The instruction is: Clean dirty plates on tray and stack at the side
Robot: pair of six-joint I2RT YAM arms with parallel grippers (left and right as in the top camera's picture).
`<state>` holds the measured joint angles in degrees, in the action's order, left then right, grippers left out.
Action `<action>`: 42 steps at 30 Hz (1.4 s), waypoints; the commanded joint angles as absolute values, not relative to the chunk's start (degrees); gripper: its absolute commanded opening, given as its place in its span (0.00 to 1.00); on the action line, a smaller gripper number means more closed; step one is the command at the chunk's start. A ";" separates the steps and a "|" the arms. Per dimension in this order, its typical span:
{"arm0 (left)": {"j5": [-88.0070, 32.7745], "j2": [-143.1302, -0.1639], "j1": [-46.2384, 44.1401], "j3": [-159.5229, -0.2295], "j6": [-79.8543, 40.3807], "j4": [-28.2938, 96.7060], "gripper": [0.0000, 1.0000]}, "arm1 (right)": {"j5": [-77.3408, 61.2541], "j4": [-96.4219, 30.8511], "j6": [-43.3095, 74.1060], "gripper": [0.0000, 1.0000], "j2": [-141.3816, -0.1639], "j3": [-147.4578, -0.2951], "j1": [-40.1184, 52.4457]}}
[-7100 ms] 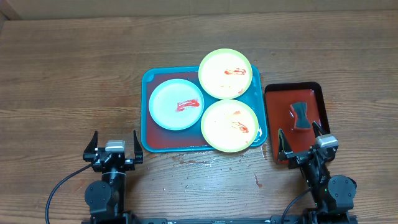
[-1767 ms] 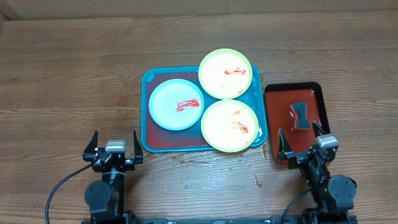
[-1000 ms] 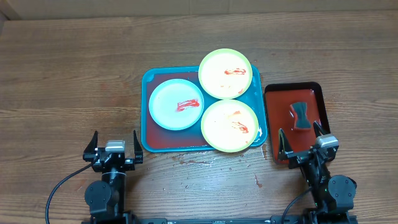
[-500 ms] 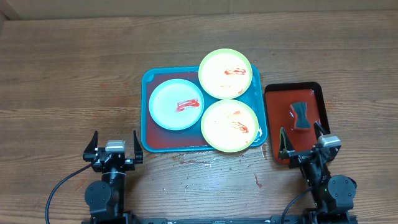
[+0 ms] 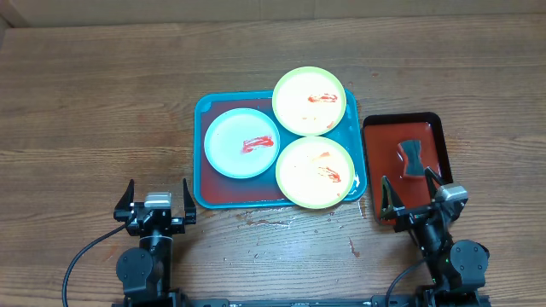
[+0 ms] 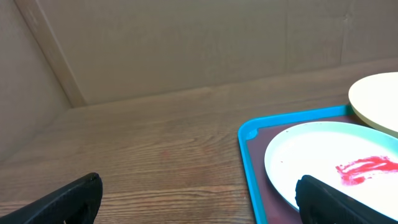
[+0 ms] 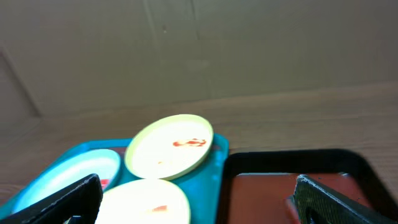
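Overhead view showed cleaning not yet begun. A light blue round plastic plate [image 5: 242, 143], a pale yellow-green round plastic plate [image 5: 309, 101] and a second yellow-green plate [image 5: 315, 171] lay sauce-smeared on the large teal-blue rectangular tray [image 5: 201, 170] mid-tabletop. The left tool [image 5: 157, 192] and right tool [image 5: 409, 188] sat by the near edge, fingers spread wide, holding nothing. A dark sponge-like block [image 5: 412, 159] lay on the small black-rimmed red tray [image 5: 426, 124] toward the right edge. The next move, I judged, was for the right tool to reach for and close on that block.
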<state>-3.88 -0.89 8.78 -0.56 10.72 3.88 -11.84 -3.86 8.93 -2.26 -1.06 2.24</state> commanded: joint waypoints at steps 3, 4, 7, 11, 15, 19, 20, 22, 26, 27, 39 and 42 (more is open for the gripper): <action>-7.20 -0.32 9.04 -0.27 8.78 1.15 1.00 | -13.85 -3.29 15.46 1.00 -2.66 -1.28 1.89; -7.60 -0.32 9.04 -0.30 8.29 0.32 1.00 | -13.85 -3.40 15.46 1.00 -2.68 -2.07 1.89; -7.14 -0.34 9.04 -1.30 8.10 -0.40 1.00 | -13.80 -5.28 15.25 1.00 -2.76 -5.17 1.89; -7.11 -1.74 9.04 -4.95 6.98 -0.05 1.00 | -12.16 -12.45 14.68 1.00 -4.03 -11.88 1.85; -7.14 -6.83 9.04 -10.24 4.45 0.10 1.00 | -11.64 -16.93 11.86 1.00 -7.03 -18.41 1.85; -9.21 -15.40 9.04 -16.47 2.98 0.16 1.00 | -11.62 -19.49 10.17 1.00 -11.16 -24.64 1.85; -10.70 -18.35 9.04 -18.50 2.96 0.21 1.00 | -11.60 -20.03 10.17 1.00 -12.29 -26.11 1.85; -13.30 -23.75 9.04 -22.44 2.96 1.02 1.00 | -11.66 -21.41 10.24 1.00 -14.76 -29.08 1.85; -15.31 -36.49 9.02 -33.78 2.31 7.16 1.00 | -11.66 -25.52 10.24 1.00 -19.94 -35.51 1.85; -15.90 -39.55 8.99 -36.91 2.35 9.10 1.00 | -11.64 -26.70 10.22 1.00 -21.28 -37.15 1.85; -23.51 -72.14 8.71 -74.96 2.33 38.83 1.00 | -11.66 -48.23 10.24 1.00 -42.39 -61.78 1.85; -23.62 -77.49 7.55 -81.78 2.33 46.02 1.00 | -11.68 -54.96 10.26 1.00 -49.10 -69.25 1.85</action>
<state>-21.26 -73.76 8.60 -75.99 3.05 42.59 -11.99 -52.93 10.48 -45.01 -63.68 2.24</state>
